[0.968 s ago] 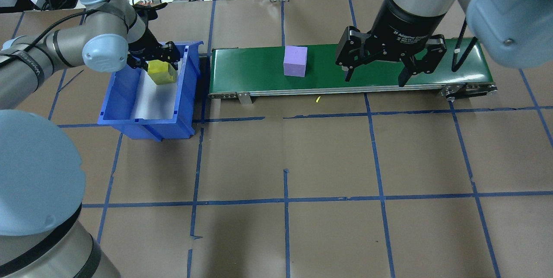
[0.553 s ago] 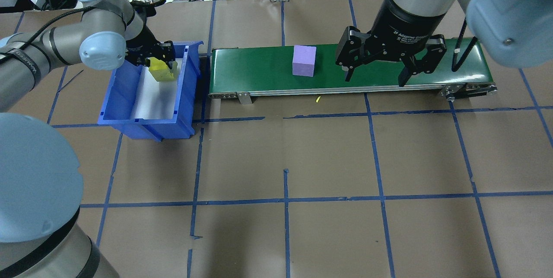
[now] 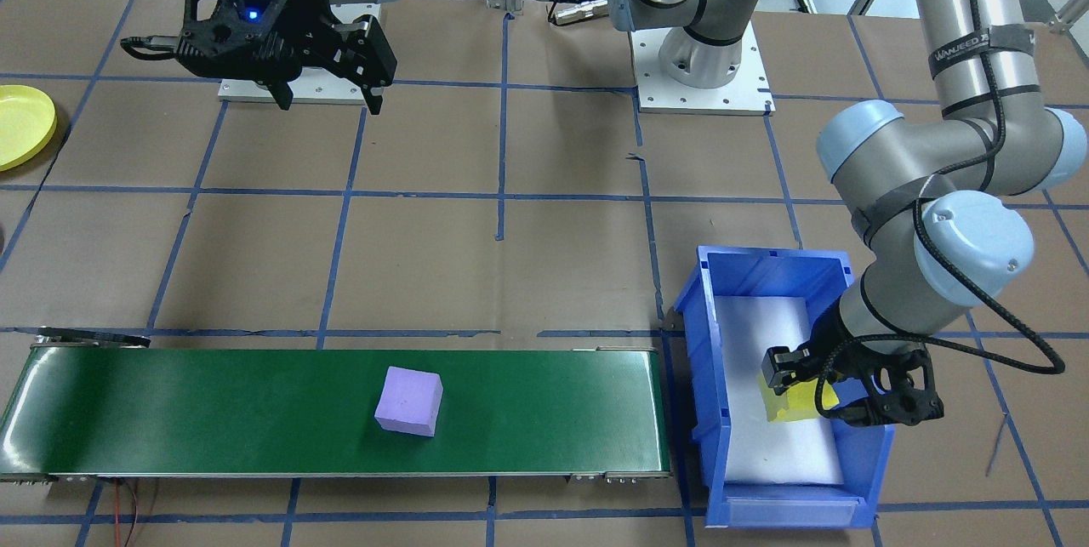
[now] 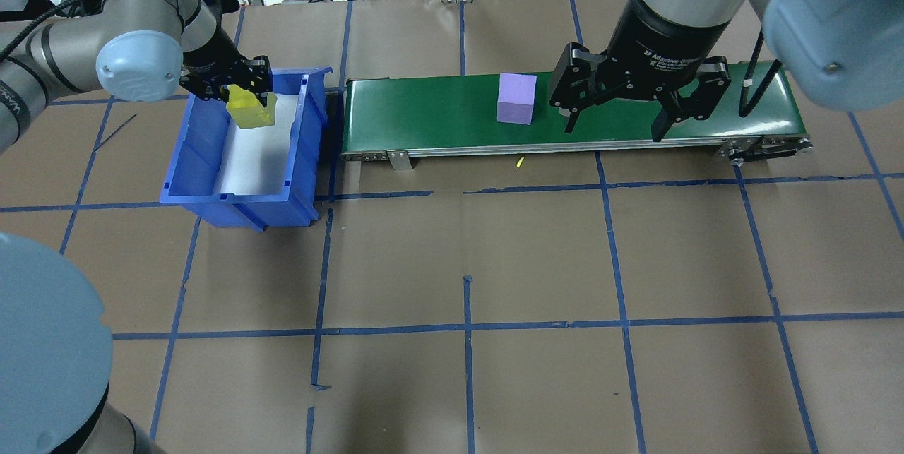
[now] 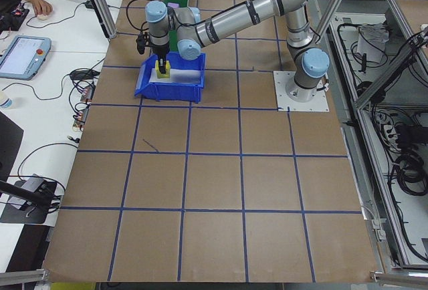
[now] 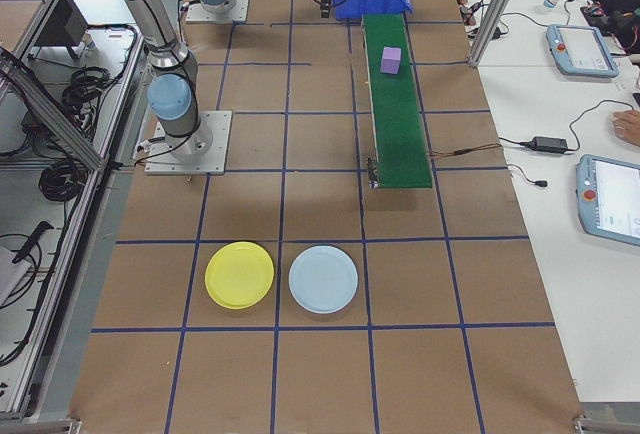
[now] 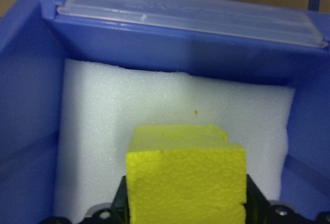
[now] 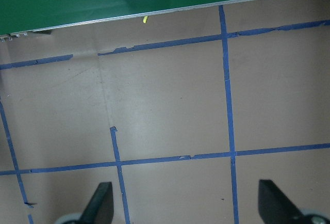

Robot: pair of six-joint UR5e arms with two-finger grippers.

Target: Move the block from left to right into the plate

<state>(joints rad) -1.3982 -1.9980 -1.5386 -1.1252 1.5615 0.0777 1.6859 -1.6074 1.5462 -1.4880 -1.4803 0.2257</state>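
Overhead exterior view: left gripper (image 4: 244, 90) clamps the yellow block (image 4: 248, 109) above the blue bin (image 4: 212, 189). Right gripper (image 4: 614, 126) hangs wide open, empty, high over the bare brown table, away from the green conveyor (image 4: 424, 122) and 1 purple block (image 4: 515, 98). Yellow plate (image 6: 239, 275) sits well apart on the table (image 6: 320, 374).

**Bystanders on the desk**

A brown paper-covered desk (image 4: 494, 256) carries a grid of blue tape lines (image 4: 467, 369). A pale blue round plate (image 6: 323, 279) lies at the desk's right end. Grey handheld tablets with blue edges (image 6: 575, 49) rest on the white side bench (image 6: 560, 204).
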